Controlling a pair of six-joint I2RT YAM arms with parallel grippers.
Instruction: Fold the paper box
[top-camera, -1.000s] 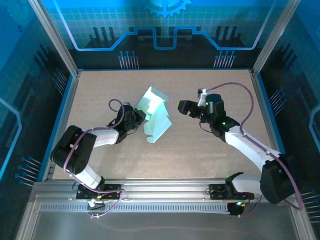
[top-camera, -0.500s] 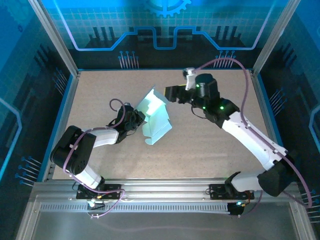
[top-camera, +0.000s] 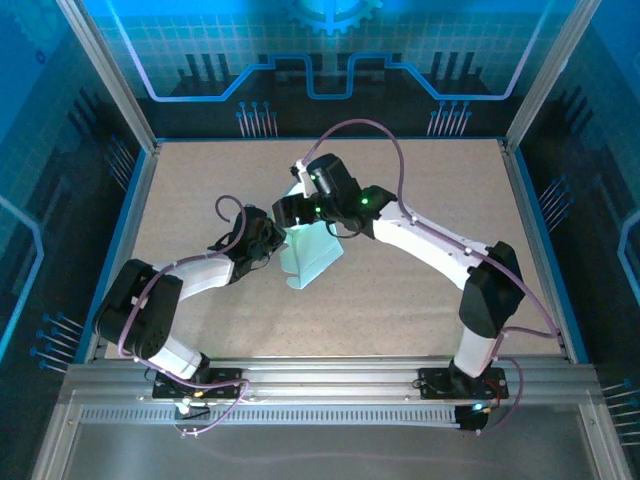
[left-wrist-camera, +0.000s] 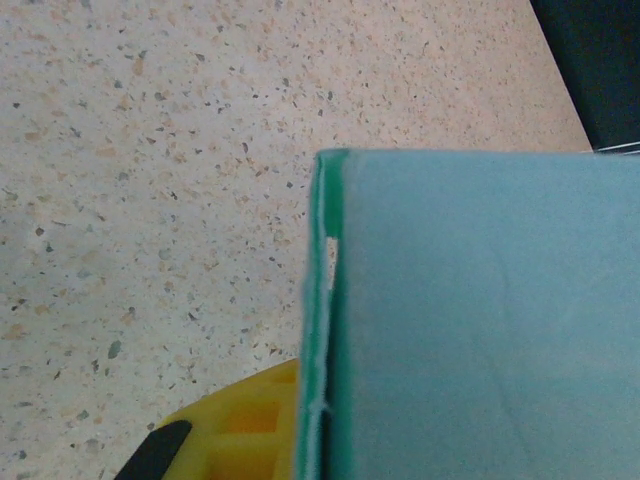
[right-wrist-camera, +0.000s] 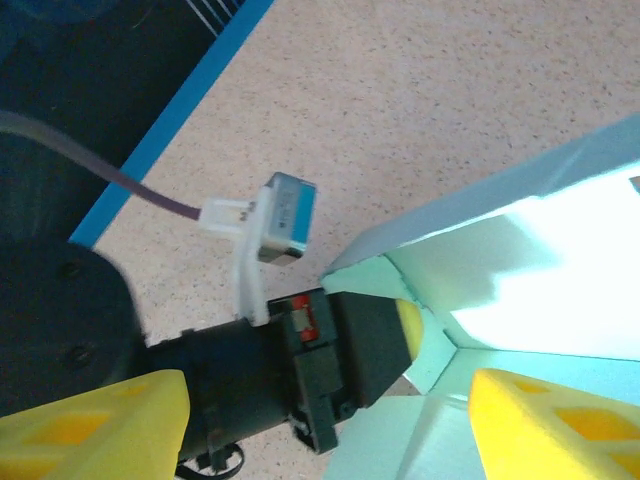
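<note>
The paper box (top-camera: 312, 250), pale light-blue card with raised flaps, lies half folded at the middle of the table. My left gripper (top-camera: 273, 238) is shut on the box's left wall. In the left wrist view that wall's edge (left-wrist-camera: 325, 330) runs upright beside one yellow finger (left-wrist-camera: 245, 425). My right gripper (top-camera: 289, 212) hovers open just above the box's upper left corner. In the right wrist view its yellow fingers (right-wrist-camera: 100, 425) stand wide apart, with the left gripper (right-wrist-camera: 400, 335) pinching the paper box (right-wrist-camera: 530, 270) between them.
The speckled tabletop (top-camera: 420, 290) is ringed by a blue rim (top-camera: 128, 215) and metal frame posts (top-camera: 115, 75). The right arm's cable (top-camera: 365, 128) arcs high over the back. The left wrist's small camera block (right-wrist-camera: 285, 215) sits close under my right gripper.
The right arm has swung left from beside the box's right edge to above its upper left corner, over the left gripper. The left gripper has kept its hold and place.
</note>
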